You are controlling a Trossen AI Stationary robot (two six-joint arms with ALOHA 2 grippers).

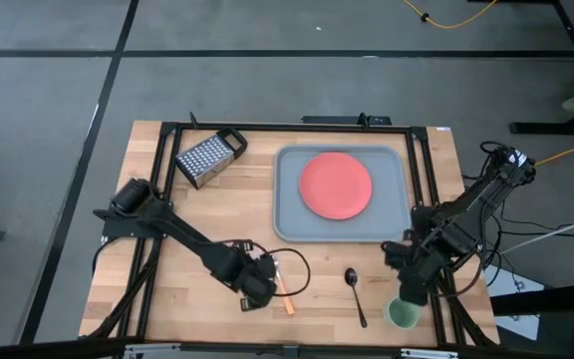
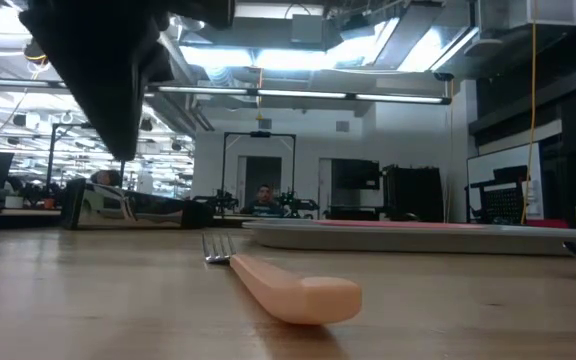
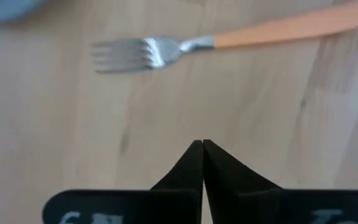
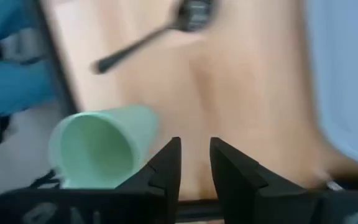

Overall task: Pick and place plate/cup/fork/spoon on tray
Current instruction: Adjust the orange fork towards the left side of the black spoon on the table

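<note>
Near surface front edge — left end effector [image 3: 202, 144] clenched empty beside fork [image 3: 229, 40]; right end effector [image 4: 195, 155] slightly parted, empty, beside upright cup [image 4: 98, 152].

**Left wrist: fork on bare wood beyond closed fingers**

Fork [image 3: 229, 40] lies flat on the wooden tabletop [image 3: 73, 124], silver tines at one end, orange-tan handle running off the frame edge. Left gripper [image 3: 202, 144] sits short of the fork, apart from it, fingers [image 3: 229, 177] pressed together to a single point, nothing between them. Blurred grey-blue patch [image 3: 5, 7] beyond the tines; cannot tell what it is.
</note>
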